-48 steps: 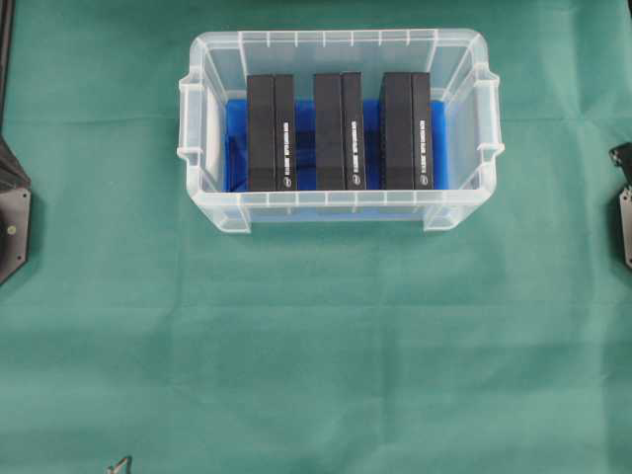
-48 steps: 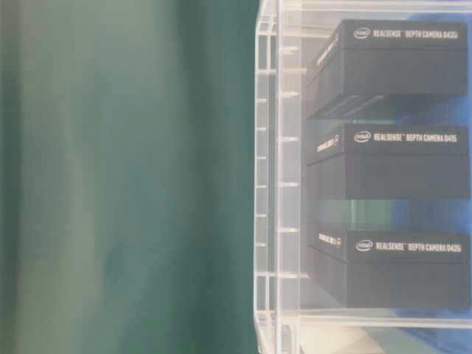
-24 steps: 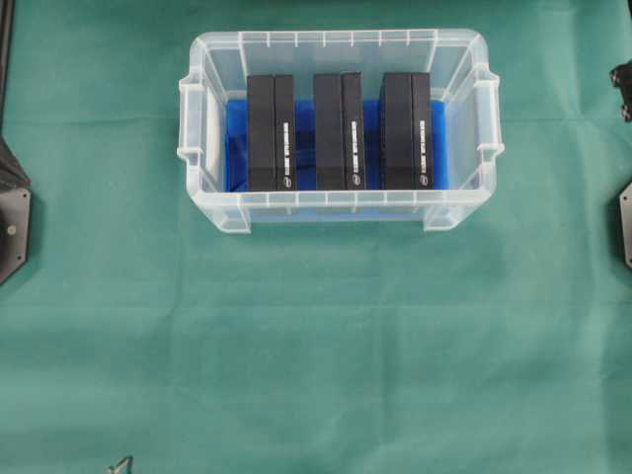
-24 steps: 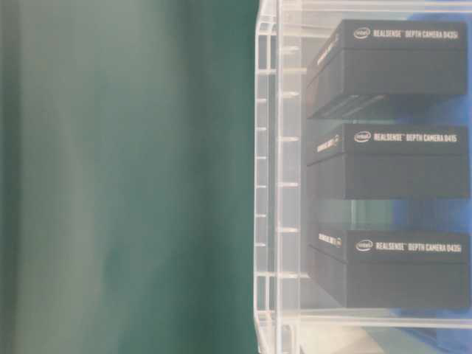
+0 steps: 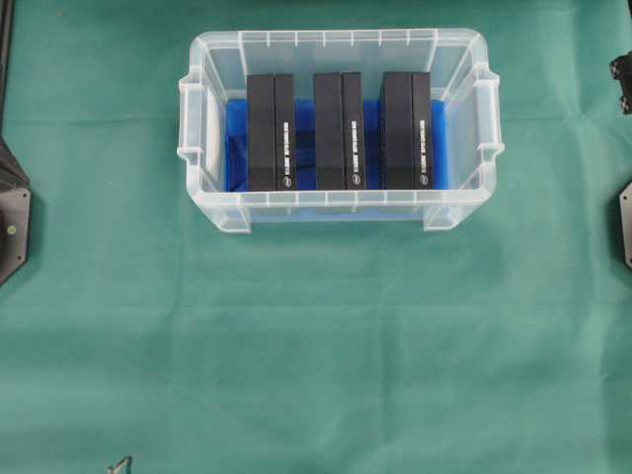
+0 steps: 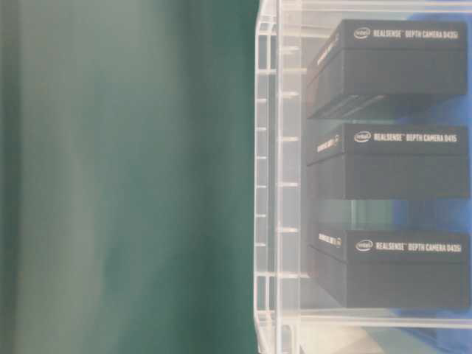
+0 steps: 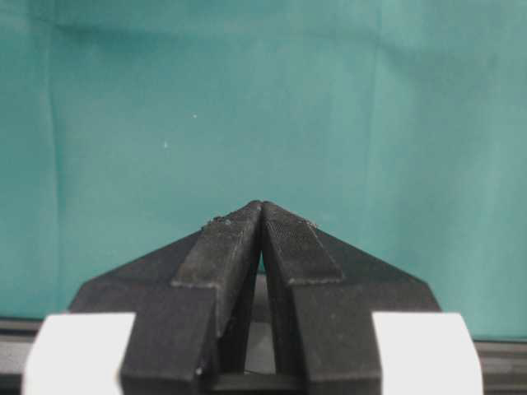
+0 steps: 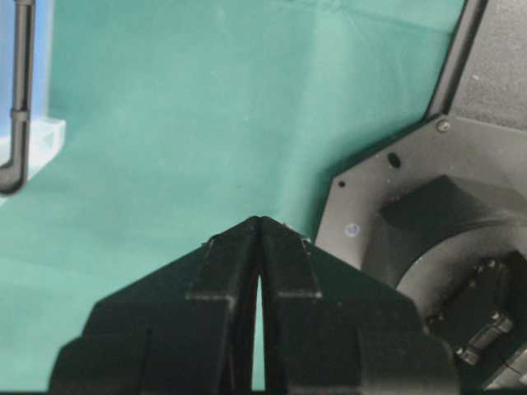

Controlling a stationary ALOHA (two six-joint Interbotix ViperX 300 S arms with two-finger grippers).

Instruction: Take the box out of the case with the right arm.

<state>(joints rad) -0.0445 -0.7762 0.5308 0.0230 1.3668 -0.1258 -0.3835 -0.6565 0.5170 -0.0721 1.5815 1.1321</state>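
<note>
Covering the whole counter (image 5: 316, 355) is a green cloth, faintly creased, its folds running as soft lines across the fabric below the case (image 5: 341, 212). That case, a clear plastic tub with rim handles at both ends and a bright blue bottom, sits toward the far side of the counter, near the middle in the overhead view. Inside it three black boxes stand on edge in a row, none touching its neighbour: the left box (image 5: 271, 131), the middle box (image 5: 339, 130) and the right box (image 5: 406, 129). Through the case wall the table-level view shows white lettering on them, "RealSense Depth Camera".

Well to the right of the case, at the very edge of the overhead view, a small black part of the right arm (image 5: 622, 71) shows level with the case's upper end; below it a grey-black base plate (image 5: 626, 225) sits on the cloth. A matching base plate (image 5: 14, 222) lies well to the left of the case.

The right pincer (image 8: 258, 220) has its two tips pressed together over bare cloth with nothing between them, a corner of the case off to its far left. The left pincer (image 7: 261, 206) is likewise pinched closed and empty above plain green cloth.
</note>
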